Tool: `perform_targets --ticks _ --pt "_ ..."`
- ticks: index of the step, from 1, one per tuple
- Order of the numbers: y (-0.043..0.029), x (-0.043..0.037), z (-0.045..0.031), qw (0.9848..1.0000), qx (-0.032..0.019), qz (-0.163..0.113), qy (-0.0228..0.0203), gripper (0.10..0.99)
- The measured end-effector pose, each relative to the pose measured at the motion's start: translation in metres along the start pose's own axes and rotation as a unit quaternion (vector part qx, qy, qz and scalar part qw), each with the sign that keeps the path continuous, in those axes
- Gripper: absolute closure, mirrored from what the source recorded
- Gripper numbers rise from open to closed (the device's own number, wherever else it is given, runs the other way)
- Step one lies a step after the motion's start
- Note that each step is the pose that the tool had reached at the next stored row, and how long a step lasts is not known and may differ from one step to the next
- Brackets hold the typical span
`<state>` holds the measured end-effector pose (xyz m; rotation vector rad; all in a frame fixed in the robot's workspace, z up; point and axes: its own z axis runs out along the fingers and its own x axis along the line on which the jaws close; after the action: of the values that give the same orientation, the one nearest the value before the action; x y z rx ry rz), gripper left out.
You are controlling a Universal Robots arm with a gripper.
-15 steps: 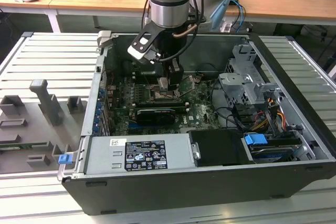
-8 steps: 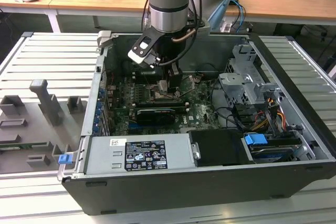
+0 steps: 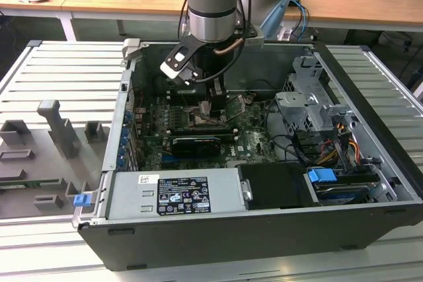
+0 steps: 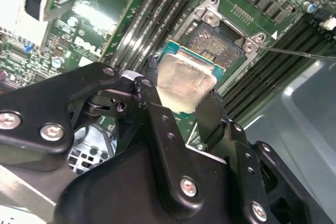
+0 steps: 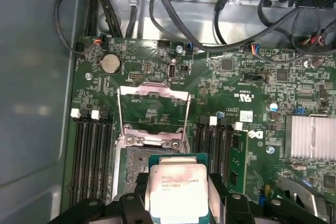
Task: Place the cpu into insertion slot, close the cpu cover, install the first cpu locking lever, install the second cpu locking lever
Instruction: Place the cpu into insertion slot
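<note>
My gripper (image 4: pixel 181 90) is shut on the cpu (image 4: pixel 184 80), a small square chip with a pale metal face, gripped by its two opposite edges between black fingers (image 4: pixel 155 111). The first wrist view shows the cpu (image 5: pixel 176 187) held just above one edge of the insertion slot (image 5: pixel 134 163), part of it overlapping the dark socket. In the second wrist view the insertion slot (image 4: pixel 218 38) lies open just beyond the chip. The cpu cover (image 5: pixel 153 87), a thin silvery frame, is flipped open beside the socket. In the exterior view my gripper (image 3: pixel 210 100) reaches down into the open computer case.
Long black memory slots (image 5: pixel 92 150) flank the socket on both sides. A silver heat sink (image 5: pixel 312 137) sits on the board. In the case are a black card (image 3: pixel 195 144), a power supply (image 3: pixel 175 193), cables (image 3: pixel 297 143) and a drive cage (image 3: pixel 310 97). Grey fixtures (image 3: pixel 63 130) stand outside.
</note>
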<state>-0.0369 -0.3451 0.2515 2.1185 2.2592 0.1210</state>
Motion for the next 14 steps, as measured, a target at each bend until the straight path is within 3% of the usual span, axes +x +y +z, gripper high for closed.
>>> perform_targets --ticks 8,14 --pt "0.0000 0.0071 0.0058 1.0000 0.0000 0.001 0.0000 0.557" --pt "-0.0003 0.0072 0.0091 0.9987 -0.0011 0.052 -0.0045 0.557"
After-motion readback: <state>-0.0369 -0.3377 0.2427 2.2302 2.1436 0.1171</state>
